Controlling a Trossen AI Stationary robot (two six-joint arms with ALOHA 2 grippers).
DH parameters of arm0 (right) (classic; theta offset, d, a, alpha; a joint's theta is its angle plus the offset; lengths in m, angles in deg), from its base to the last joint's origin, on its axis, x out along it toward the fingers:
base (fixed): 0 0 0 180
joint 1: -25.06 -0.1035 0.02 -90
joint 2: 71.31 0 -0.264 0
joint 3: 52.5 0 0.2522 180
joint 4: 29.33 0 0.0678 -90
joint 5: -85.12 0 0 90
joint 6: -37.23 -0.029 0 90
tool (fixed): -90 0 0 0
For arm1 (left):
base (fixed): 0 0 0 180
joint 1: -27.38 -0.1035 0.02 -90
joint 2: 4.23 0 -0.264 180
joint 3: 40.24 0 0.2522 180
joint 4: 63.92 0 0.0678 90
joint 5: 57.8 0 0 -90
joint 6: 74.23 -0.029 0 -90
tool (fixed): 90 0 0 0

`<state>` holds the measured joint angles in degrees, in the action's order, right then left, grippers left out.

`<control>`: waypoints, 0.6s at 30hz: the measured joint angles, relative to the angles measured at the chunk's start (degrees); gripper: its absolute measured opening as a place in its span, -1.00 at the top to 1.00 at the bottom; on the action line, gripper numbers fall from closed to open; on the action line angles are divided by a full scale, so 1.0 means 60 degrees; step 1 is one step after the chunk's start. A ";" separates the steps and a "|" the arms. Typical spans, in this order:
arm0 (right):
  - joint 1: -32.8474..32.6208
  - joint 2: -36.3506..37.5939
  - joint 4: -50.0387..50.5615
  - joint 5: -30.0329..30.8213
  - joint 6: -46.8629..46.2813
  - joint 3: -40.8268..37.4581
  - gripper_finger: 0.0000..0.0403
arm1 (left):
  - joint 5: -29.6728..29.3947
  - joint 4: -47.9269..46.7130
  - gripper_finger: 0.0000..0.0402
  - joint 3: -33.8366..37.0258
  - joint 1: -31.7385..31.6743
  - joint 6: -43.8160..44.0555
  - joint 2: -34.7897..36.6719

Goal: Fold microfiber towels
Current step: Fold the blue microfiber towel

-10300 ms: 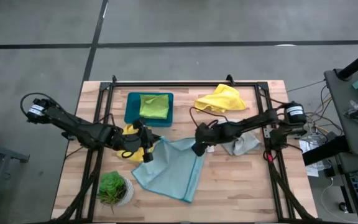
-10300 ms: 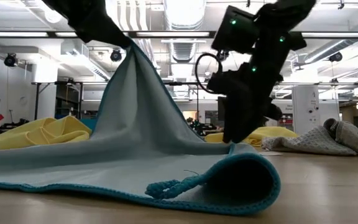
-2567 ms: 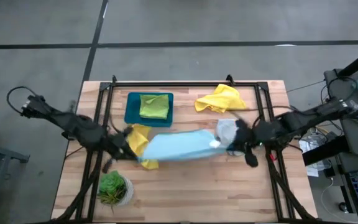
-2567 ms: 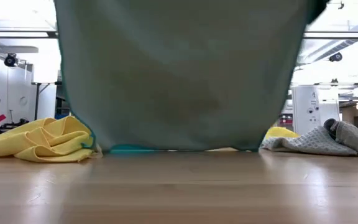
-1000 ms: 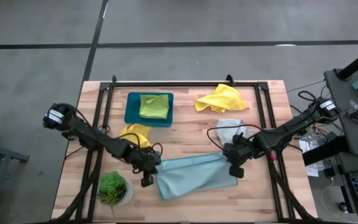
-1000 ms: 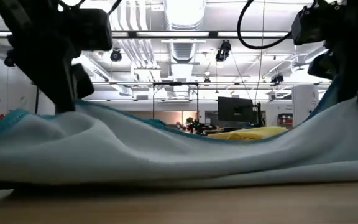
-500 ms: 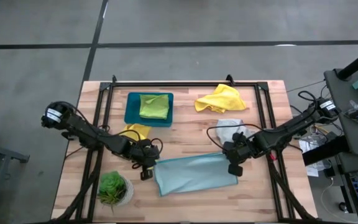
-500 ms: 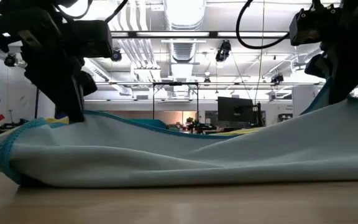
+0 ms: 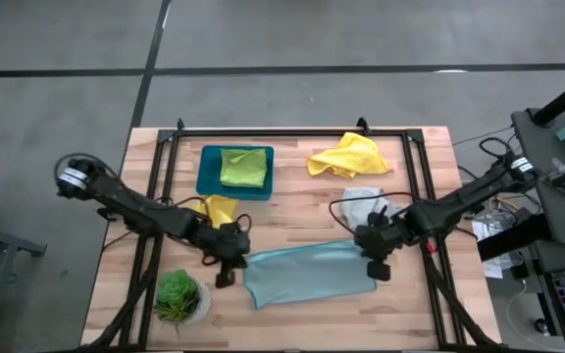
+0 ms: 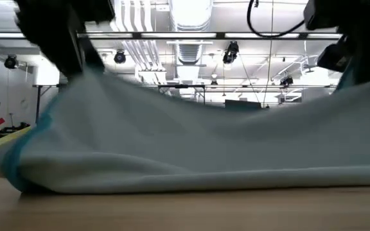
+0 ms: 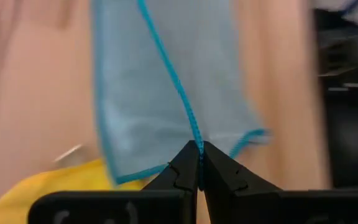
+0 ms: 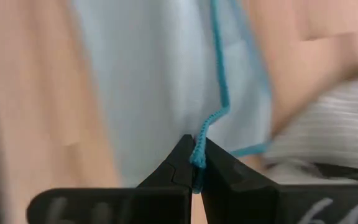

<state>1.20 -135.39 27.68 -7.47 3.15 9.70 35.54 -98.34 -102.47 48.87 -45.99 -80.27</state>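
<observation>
A light blue towel (image 9: 307, 273) with a teal hem lies stretched left to right near the table's front middle. Its near part (image 10: 172, 183) rests on the wood and its far edge is raised. My left gripper (image 9: 231, 257) is shut at its far left corner and my right gripper (image 9: 373, 257) at its far right corner. A yellow towel (image 9: 219, 208) lies crumpled just beyond the left gripper. A grey towel (image 9: 364, 204) lies beyond the right one. Another yellow towel (image 9: 349, 155) lies at the far right. A lime green one (image 9: 243, 167) sits folded in the teal tray (image 9: 208, 169). My left gripper pinches the towel's teal hem (image 11: 195, 138) at the far left corner between its two shut fingers, slanting down from the table's left. One layer or several, I cannot tell. The corner is lifted; the cloth slopes down from it to the table. My right gripper pinches the teal hem (image 12: 201, 138) at the far right corner between its two shut fingers, slanting down from the table's right. The corner is held above the wood. The towel's far edge sags on its way across to the other gripper.
A small potted plant (image 9: 178, 297) stands at the near left corner, close to my left arm. A black frame (image 9: 292, 130) runs along the table's far edge and down both sides. Bare wood shows in front of the blue towel.
My left gripper has risen and drawn slightly toward the table's left, lifting the towel's far left corner. The far edge now stands higher between the grippers, while the near part stays on the table. Both grippers stay shut.
</observation>
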 joint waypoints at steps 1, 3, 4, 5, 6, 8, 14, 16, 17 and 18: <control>-0.0001 0.0103 -0.0117 -0.0350 0.0027 0.0001 0.96 | 0.0169 0.0104 1.00 -0.0007 0.0110 -0.0132 0.0222; -0.0008 0.0326 -0.0172 -0.0452 0.0005 0.0009 0.96 | 0.0367 0.0362 1.00 -0.0008 0.0354 -0.0518 0.0678; -0.0008 0.0441 -0.0078 -0.0313 -0.0135 0.0009 0.96 | 0.0331 0.0544 1.00 -0.0011 0.0453 -0.0694 0.0898; -0.0018 0.0564 0.0007 -0.0258 -0.0229 0.0009 0.96 | 0.0134 0.0652 1.00 -0.0011 0.0543 -0.0806 0.1140; -0.0012 0.0716 0.0031 -0.0305 -0.0257 0.0009 0.96 | -0.0295 0.0675 1.00 -0.0014 0.0623 -0.0853 0.1403; -0.0024 0.1067 0.0012 -0.0107 -0.0259 0.0009 0.96 | -0.1251 0.0663 1.00 -0.0033 0.0703 -0.0864 0.1947; -0.0046 0.2159 0.0079 0.0149 -0.0648 0.0013 0.96 | -0.0958 0.0611 1.00 -0.0033 0.0724 -0.0909 0.2908; -0.0049 0.2497 0.0580 0.0359 -0.0587 0.0283 0.96 | -0.1522 0.0581 1.00 -0.0046 0.0722 -0.1128 0.3062; -0.0048 0.2666 0.0855 0.0729 -0.0477 0.0558 0.96 | -0.1876 0.0576 1.00 -0.0088 0.0709 -0.1322 0.3161; -0.0048 0.2841 0.1032 0.1145 -0.0336 0.0843 0.96 | -0.2156 0.0611 1.00 -0.0136 0.0699 -0.1602 0.3264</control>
<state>0.92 -118.35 33.87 -0.60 1.13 14.76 22.61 -94.67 -103.29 53.06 -55.60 -60.69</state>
